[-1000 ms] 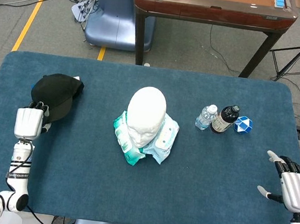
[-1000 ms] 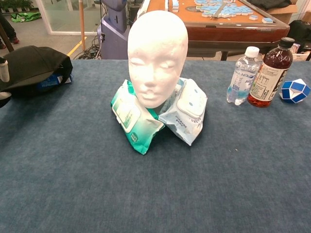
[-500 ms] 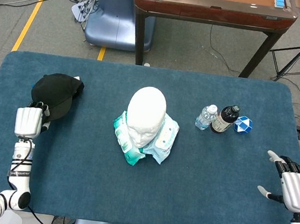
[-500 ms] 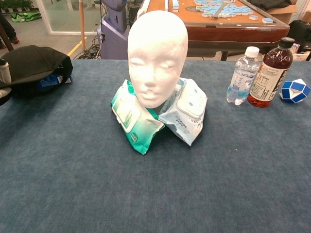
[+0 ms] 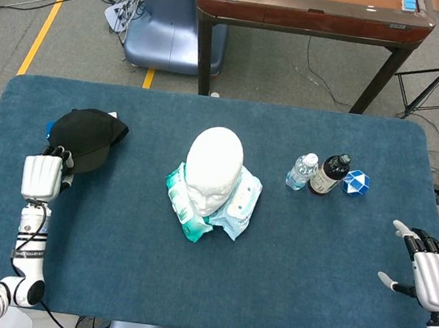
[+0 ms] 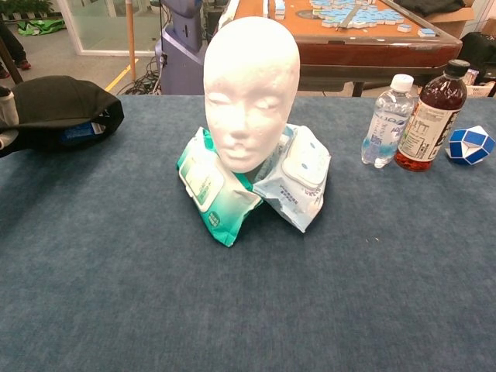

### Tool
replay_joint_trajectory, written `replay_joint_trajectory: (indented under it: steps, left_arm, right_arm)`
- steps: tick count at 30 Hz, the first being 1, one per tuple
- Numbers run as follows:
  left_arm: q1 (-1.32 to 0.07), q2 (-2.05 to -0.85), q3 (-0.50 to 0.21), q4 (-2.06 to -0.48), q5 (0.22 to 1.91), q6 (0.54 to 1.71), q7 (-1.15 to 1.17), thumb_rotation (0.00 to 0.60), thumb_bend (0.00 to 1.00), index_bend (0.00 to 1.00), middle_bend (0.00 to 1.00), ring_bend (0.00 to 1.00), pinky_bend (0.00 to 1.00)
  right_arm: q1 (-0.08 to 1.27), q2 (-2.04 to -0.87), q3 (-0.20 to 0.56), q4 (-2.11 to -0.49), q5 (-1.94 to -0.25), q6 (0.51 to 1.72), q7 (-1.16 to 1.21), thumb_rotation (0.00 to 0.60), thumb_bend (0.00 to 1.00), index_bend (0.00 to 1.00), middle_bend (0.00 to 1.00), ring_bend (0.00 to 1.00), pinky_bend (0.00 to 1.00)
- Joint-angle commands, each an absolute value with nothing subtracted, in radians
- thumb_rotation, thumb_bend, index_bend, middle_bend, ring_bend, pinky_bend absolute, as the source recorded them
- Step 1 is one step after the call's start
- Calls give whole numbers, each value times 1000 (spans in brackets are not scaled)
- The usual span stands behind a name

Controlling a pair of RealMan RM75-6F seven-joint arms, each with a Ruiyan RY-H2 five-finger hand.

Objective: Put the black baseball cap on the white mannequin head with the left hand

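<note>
black cap (image 5: 88, 131), clear water bottle (image 5: 302, 172), dark bottle (image 5: 329, 174)

Both views are bright and evenly lit, the light soft and coming from overhead, so shadows are short and faint. In the head view the white mannequin head (image 5: 213, 169) is nearly blown out, its features washed flat, while the black baseball cap (image 5: 87, 135) reads as a dark mass with little detail. The chest view is sharp on the blue table cloth (image 6: 248, 310) up close, its weave plain, and softer in the background. Small highlights glint on the two bottles (image 6: 405, 120). Straight edges bow slightly toward the frame borders
</note>
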State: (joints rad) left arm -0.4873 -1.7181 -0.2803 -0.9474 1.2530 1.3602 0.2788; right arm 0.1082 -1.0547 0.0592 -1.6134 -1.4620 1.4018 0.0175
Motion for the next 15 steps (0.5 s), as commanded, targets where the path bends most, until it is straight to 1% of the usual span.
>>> replay_joint_trajectory:
  steps: [1,9,15]
  left_arm:
    - [-488,-1720,-277,-939,1261,1367,268,600,402,673,463,370,680]
    - [-489,-1714,-279,-920,1290,1415,238,600,422,712,492,379,680]
    - [-477,-1671,-285,-962,1315,1471,235,600,425,730,507,386,680]
  right_arm:
    - [108,-1054,59,-1613,-1462,1402,18,600,0,148,284,170,215]
    - [106,-1054,59,-1613,-1463,1405,19,600,0,148,284,171,215]
    - [106,-1056,57,-1615,-1468,1407,14,600,0,148,284,171,215]
